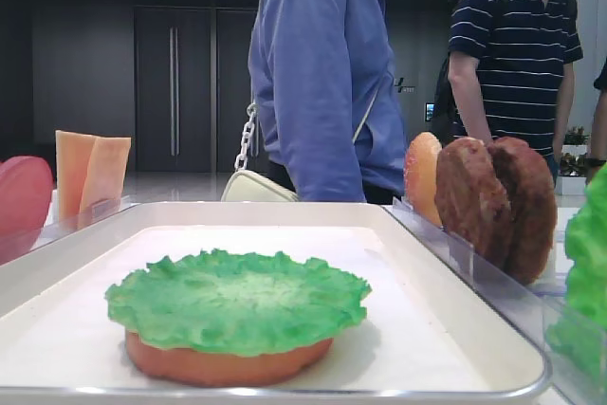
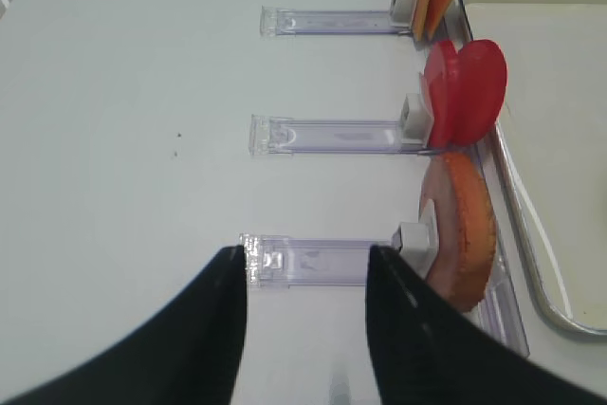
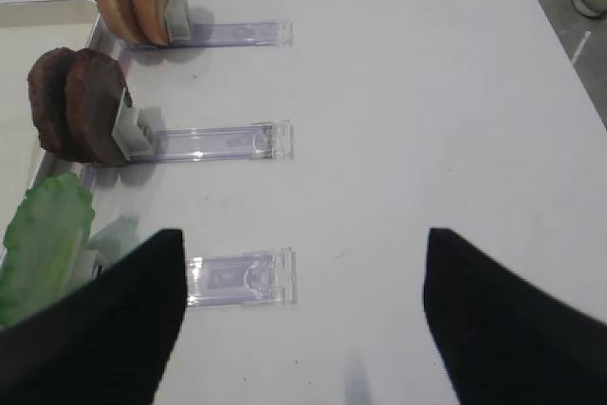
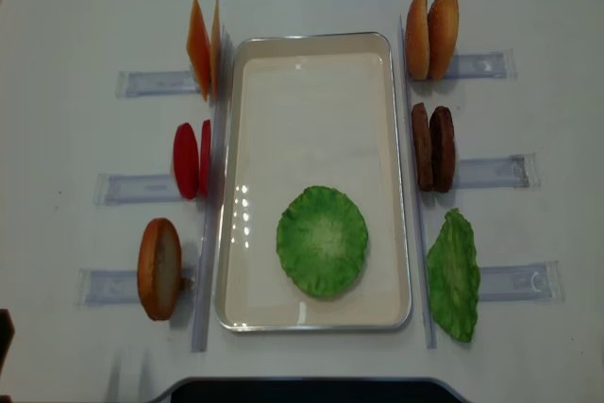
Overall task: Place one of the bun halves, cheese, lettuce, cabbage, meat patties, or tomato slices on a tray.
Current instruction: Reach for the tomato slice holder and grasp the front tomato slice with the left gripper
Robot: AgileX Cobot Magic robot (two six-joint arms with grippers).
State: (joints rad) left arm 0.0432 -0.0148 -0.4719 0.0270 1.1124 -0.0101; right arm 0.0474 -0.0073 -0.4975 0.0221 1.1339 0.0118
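Observation:
The off-white tray (image 4: 311, 63) lies in the middle of the table. On it a round green lettuce leaf (image 4: 322, 241) rests on top of a bun half (image 1: 228, 364). Left of the tray stand the cheese slices (image 4: 203, 47), tomato slices (image 4: 192, 159) and one bun half (image 4: 159, 268). On its right stand two bun halves (image 4: 432, 35), meat patties (image 4: 432, 147) and a green cabbage leaf (image 4: 454, 274). My left gripper (image 2: 305, 296) is open over bare table, beside the left bun half (image 2: 465, 230). My right gripper (image 3: 302, 267) is open wide and empty, near the cabbage (image 3: 43, 234).
Clear plastic holder rails (image 4: 151, 82) run outward from each food item on both sides of the tray. Two people (image 1: 322, 73) stand behind the far edge of the table. White tabletop (image 4: 528, 7) surrounds the holders.

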